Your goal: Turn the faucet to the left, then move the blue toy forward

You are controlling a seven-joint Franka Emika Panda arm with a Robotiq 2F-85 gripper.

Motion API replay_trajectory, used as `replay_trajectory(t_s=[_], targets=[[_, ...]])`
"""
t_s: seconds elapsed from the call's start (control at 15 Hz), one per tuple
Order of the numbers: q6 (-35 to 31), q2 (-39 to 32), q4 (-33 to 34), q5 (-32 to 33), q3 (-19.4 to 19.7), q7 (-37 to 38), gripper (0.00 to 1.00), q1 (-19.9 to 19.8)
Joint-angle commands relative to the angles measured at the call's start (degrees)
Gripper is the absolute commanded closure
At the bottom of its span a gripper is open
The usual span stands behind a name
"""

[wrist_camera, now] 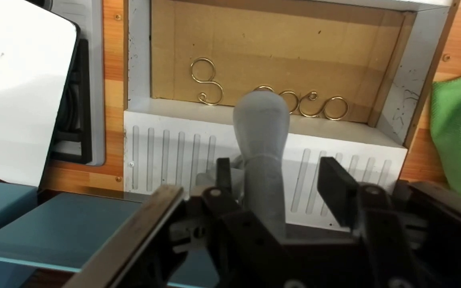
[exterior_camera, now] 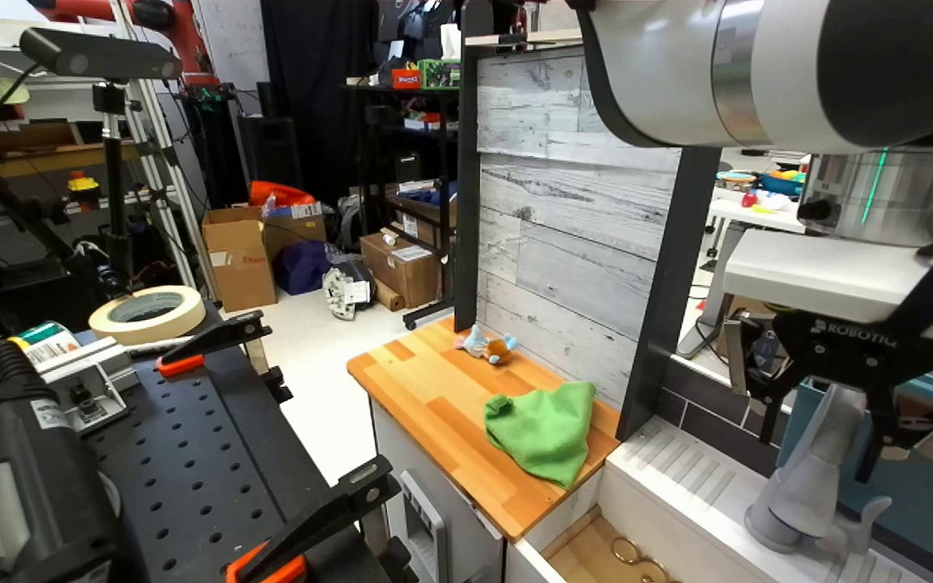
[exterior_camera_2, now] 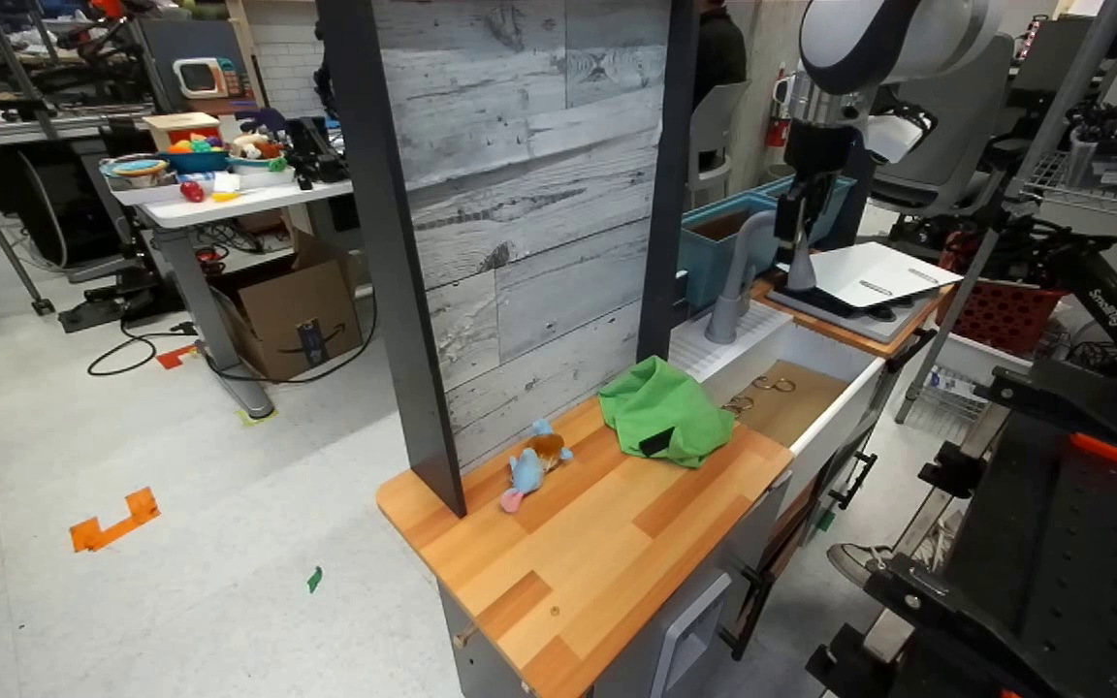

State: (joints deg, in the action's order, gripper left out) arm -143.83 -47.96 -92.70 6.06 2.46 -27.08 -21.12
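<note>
The grey faucet (exterior_camera: pixel 794 486) stands upright behind the sink, with a small lever at its base. It also shows in an exterior view (exterior_camera_2: pixel 739 271) and in the wrist view (wrist_camera: pixel 264 164). My gripper (exterior_camera: pixel 819 445) is open over the faucet. In the wrist view the gripper (wrist_camera: pixel 275 168) has the spout between its fingers, closer to the left finger; contact cannot be told. The blue toy (exterior_camera: pixel 476 343), light blue with a pink end and a brown part beside it, lies on the wooden counter near the back panel. It also shows in an exterior view (exterior_camera_2: pixel 526 472); it is outside the wrist view.
A green cloth (exterior_camera_2: pixel 665 412) lies on the counter between toy and sink. The sink (wrist_camera: pixel 174 116) holds gold wire rings. Teal planters (wrist_camera: pixel 82 228) stand behind the faucet. A white board (wrist_camera: pixel 18 92) lies over the stove side. A wood-look back panel (exterior_camera_2: pixel 539 194) rises behind the counter.
</note>
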Motion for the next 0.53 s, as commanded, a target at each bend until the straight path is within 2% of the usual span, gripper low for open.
replay_trajectory(t_s=[0.0, 0.2, 0.47], targets=[[1.67, 0.81, -0.3, -1.09, -0.92, -1.48, 0.73, -1.21], [2.16, 1.89, -1.96, -1.13, -0.82, -1.14, 0.95, -1.12], [2.69, 2.65, -3.23, -3.09, -0.33, 3.77, 0.93, 0.07]])
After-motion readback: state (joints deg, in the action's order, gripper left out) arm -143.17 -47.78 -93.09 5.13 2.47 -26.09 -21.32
